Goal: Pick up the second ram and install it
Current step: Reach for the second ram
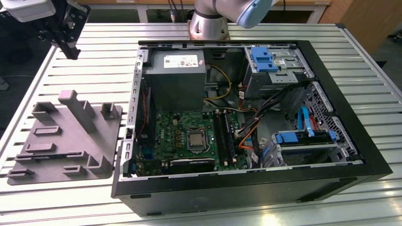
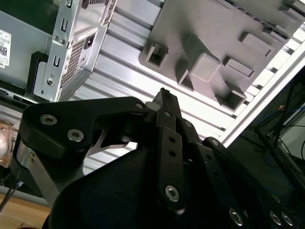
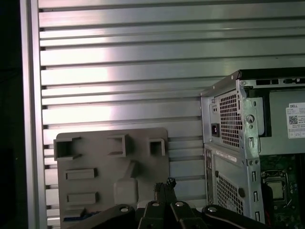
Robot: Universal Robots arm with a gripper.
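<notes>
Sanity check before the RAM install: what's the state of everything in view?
gripper: shut, nothing held, raised off the table
computer case: lying on its side, open, side panel off
gray fixture: flat on the table, beside the case
processor: seated on the board, bare, no cooler on it

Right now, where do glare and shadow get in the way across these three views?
First wrist view: a bright glare band washes the slatted table; the gray fixture is evenly lit. Second wrist view: the black gripper sits dark against glaring slats. Exterior view: glare washes out the table slats at the left, and the computer case interior is shadowed around the motherboard.
</notes>
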